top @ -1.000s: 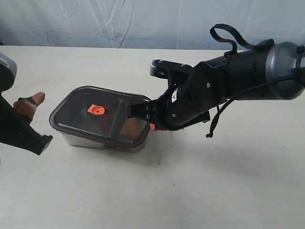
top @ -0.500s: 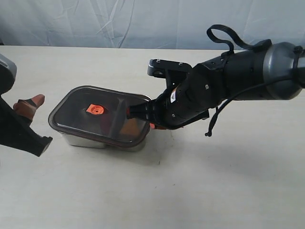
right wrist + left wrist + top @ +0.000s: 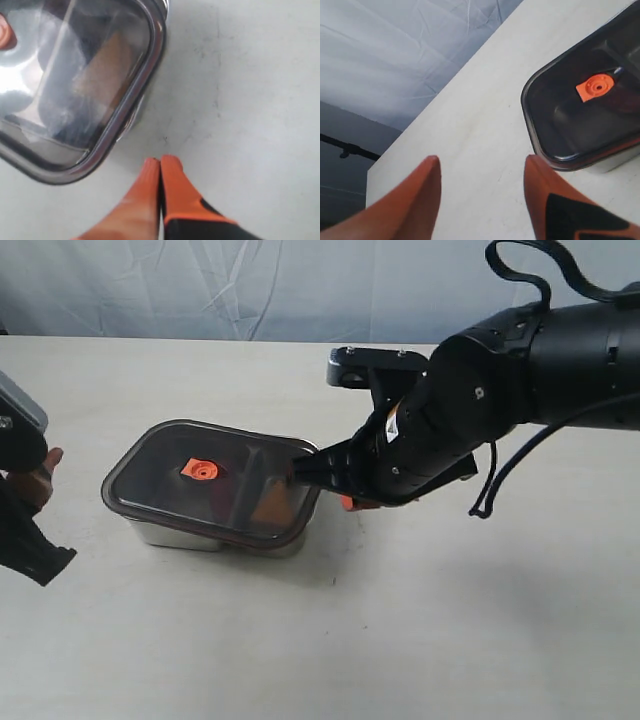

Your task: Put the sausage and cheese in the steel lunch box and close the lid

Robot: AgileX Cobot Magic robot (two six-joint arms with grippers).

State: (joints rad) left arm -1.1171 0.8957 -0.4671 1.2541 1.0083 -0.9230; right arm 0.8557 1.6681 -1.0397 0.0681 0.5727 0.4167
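Note:
The steel lunch box sits left of centre with the dark lid resting on it, orange valve tab up. The cheese shows as a yellow-brown shape through the lid at the box's right end, also in the right wrist view. I cannot make out the sausage under the dark lid. My right gripper is shut and empty, its tips over the table just off the box's right corner. My left gripper is open and empty, left of the box, apart from it.
The pale table runs on all sides of the box. A wrinkled grey-blue cloth hangs behind the far edge. My bulky right arm stretches over the table's right half, with a loose black cable beside it.
The right arm has drawn back to the right, off the lid's right end. The left gripper has slid further left and towards the near edge. Box and lid have stayed put.

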